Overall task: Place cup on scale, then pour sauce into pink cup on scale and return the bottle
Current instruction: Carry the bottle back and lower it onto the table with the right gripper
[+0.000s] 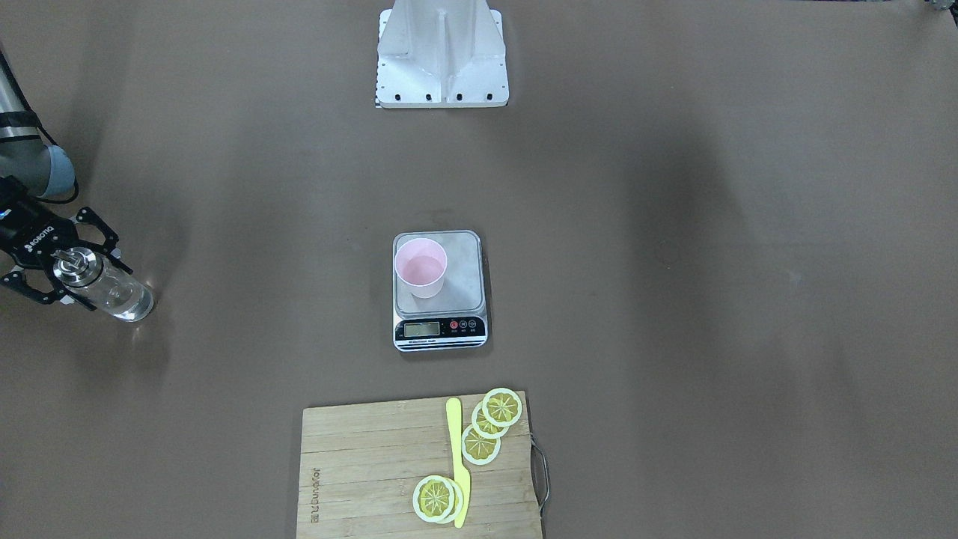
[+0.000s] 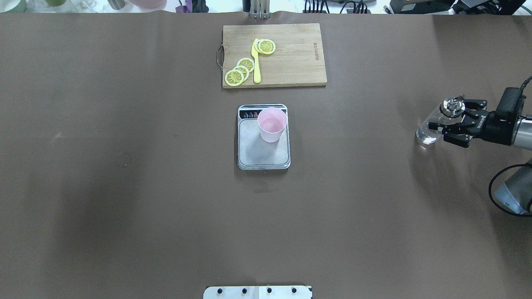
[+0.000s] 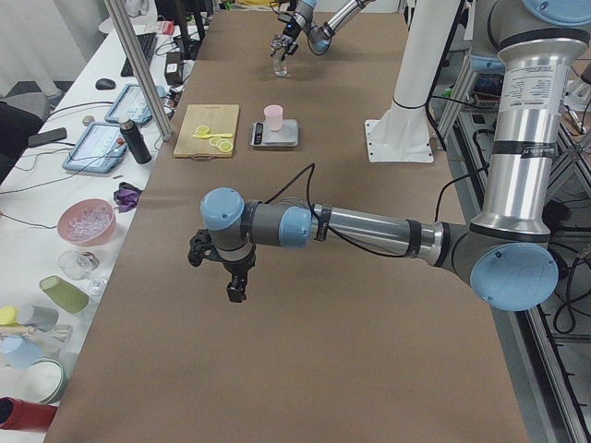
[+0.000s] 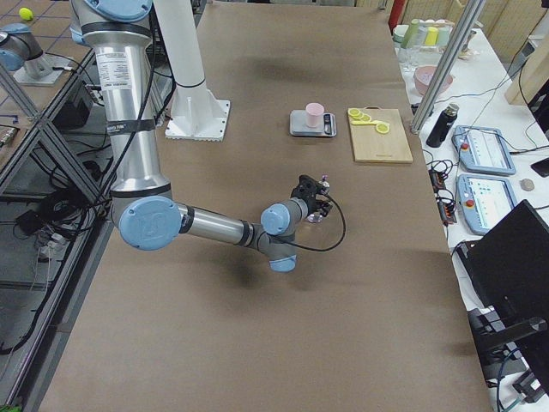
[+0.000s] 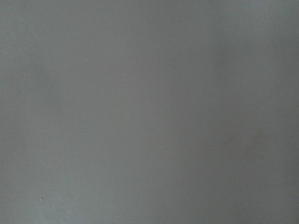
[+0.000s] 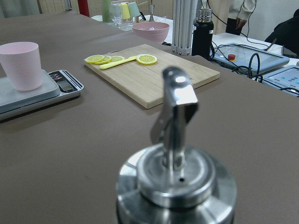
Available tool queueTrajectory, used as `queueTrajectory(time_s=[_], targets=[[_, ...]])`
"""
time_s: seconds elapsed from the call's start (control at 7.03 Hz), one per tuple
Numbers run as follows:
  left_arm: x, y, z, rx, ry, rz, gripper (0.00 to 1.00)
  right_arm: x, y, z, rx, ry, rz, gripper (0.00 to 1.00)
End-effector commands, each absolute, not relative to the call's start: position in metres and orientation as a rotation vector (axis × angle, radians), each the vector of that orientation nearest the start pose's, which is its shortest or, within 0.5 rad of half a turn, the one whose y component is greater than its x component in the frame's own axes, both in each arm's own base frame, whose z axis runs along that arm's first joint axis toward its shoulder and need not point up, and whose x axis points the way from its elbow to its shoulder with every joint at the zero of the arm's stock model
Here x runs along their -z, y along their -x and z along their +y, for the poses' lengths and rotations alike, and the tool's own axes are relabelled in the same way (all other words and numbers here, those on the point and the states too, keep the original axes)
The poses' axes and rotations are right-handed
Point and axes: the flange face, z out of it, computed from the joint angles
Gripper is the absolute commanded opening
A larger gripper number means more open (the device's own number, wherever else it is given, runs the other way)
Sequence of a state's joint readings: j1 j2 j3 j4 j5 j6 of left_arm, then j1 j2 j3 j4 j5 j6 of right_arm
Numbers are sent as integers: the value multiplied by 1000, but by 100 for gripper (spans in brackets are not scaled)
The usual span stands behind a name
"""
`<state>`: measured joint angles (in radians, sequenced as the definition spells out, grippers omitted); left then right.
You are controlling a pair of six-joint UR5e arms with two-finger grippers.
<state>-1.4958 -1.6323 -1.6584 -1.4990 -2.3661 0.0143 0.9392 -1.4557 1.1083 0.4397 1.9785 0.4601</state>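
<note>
The pale pink cup (image 1: pixel 420 267) stands upright on the back-right part of the steel scale (image 1: pixel 464 288), with a faint clear liquid surface showing inside it. The clear glass bottle (image 1: pixel 120 296) with its metal spout (image 6: pixel 175 140) stands upright on the table far to my right, a little clear sauce in its base. My right gripper (image 1: pixel 86 283) reaches in level around the bottle's upper body, its fingers closed on the glass, so it is holding the bottle. My left gripper (image 3: pixel 222 272) hangs over bare table far from the scale, and I cannot tell its state.
A wooden cutting board (image 2: pixel 291 54) with lemon slices (image 2: pixel 240 70) and a yellow knife (image 2: pixel 256 62) lies beyond the scale. The robot's white base plate (image 1: pixel 441 67) is at the near edge. Tablets, bowls and cups sit on a side bench (image 3: pixel 92 148).
</note>
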Motion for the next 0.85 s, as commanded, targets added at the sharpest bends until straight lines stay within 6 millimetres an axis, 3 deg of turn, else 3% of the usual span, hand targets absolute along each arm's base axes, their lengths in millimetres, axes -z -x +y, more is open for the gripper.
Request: queueTrajectory(time_s=[0.0, 0.57, 0.71], targets=[[-587, 23, -524, -119, -56, 797, 99, -610, 219, -458, 469, -1246, -1124, 52], [-585, 23, -526, -120, -59, 797, 99, -612, 218, -456, 476, -1231, -1134, 73], [-586, 23, -526, -120, -58, 797, 99, -613, 217, -455, 476, -1229, -1134, 93]])
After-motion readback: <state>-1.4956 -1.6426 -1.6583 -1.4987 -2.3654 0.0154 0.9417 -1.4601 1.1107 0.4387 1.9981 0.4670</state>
